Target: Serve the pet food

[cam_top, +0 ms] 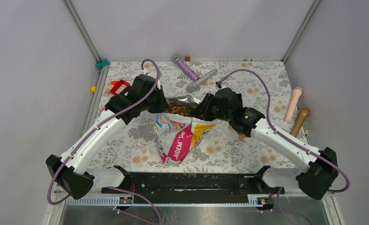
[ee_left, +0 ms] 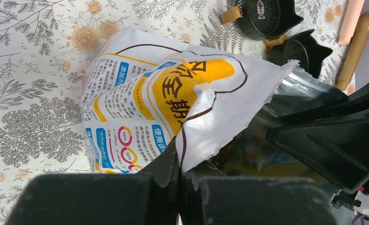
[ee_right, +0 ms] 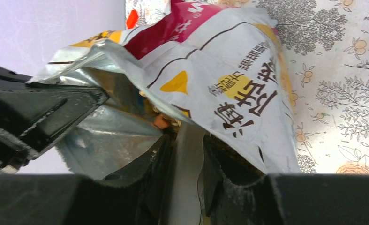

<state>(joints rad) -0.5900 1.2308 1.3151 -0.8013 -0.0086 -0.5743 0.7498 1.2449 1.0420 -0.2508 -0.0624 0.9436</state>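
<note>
Top external: pet food [cam_top: 179, 109] sits in the bag [cam_top: 178, 138] mouth. My left gripper [ee_left: 180, 165] pinches a torn lip and my right gripper holds a scoop in the bag. I'd hold the left pinch firm, scoop out food, tip it slowly into the cat bowl [ee_left: 300, 50].

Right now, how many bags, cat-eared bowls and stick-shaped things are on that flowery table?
pet food bag: 1
black cat-eared bowls: 2
sticks (purple, grey, pink, gold): 4
Total: 7
</note>
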